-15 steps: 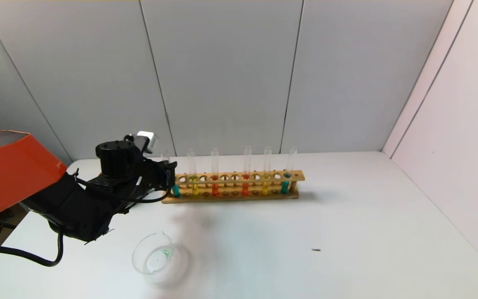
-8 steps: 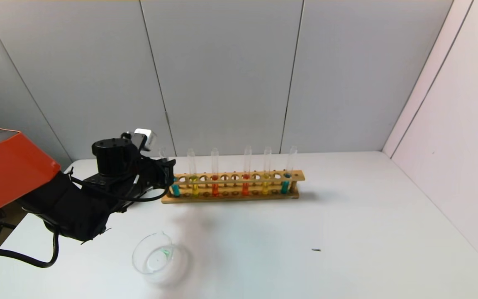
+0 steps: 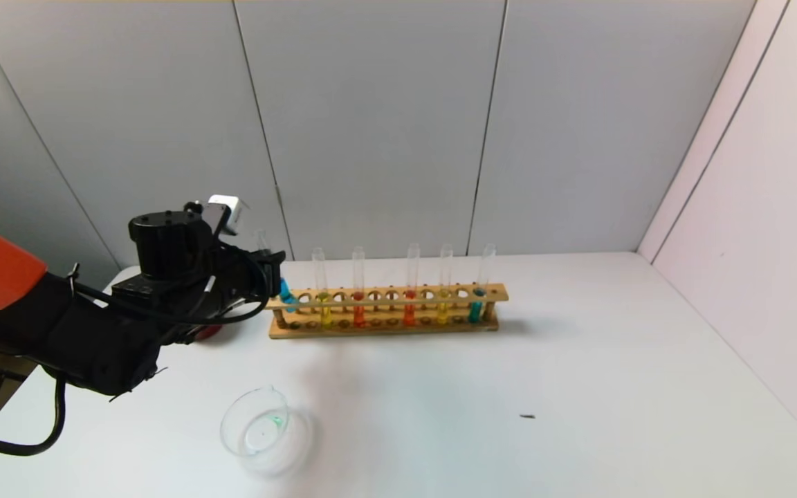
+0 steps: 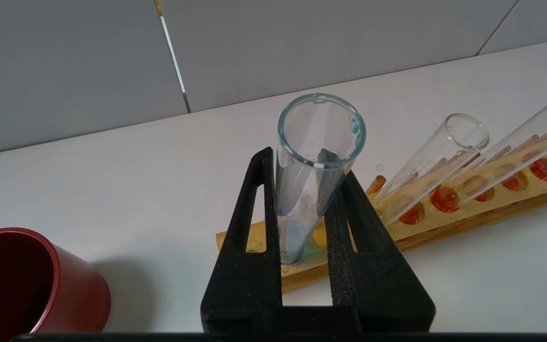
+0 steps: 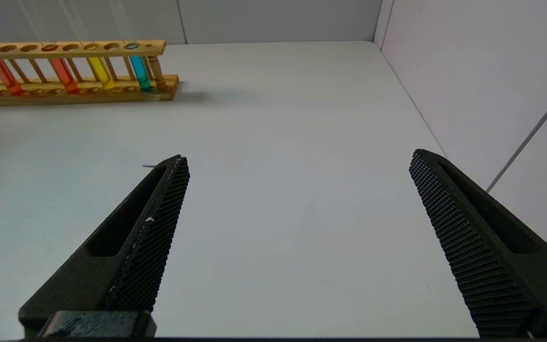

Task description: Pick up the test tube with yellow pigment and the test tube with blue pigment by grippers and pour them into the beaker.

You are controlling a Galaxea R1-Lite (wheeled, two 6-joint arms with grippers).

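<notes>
Moved since earlier frame: left gripper (image 3: 275, 282) has risen, lifting test tube with blue pigment (image 3: 285, 293) up out of end hole of wooden rack (image 3: 388, 325); tube bottom now about level w/ rack's top rail, tilted.

Item 1, left gripper: clamped on blue tube, mid-glass, mouth up (wrist view (image 4: 318, 156)). Blue liquid sits low in tube.

Item 2, right gripper (image 5: 297, 223): jaws wide, nothing in them, parked over tabletop's right side.

Item 3, beaker (image 3: 258, 430): near front edge, left of centre, well apart from rack. Small green trace inside.

Item 4, test tube with yellow pigment (image 3: 324, 312): in rack, one empty hole away from vacated hole.

Item 5, red cup (image 4: 31, 280): left of rack, near gripper.

Risks: tube base may snag top rail if swung sideways too soon, could tip rack. Smooth glass may slip in pads. Tilting before reaching beaker = spill on tabletop.
</notes>
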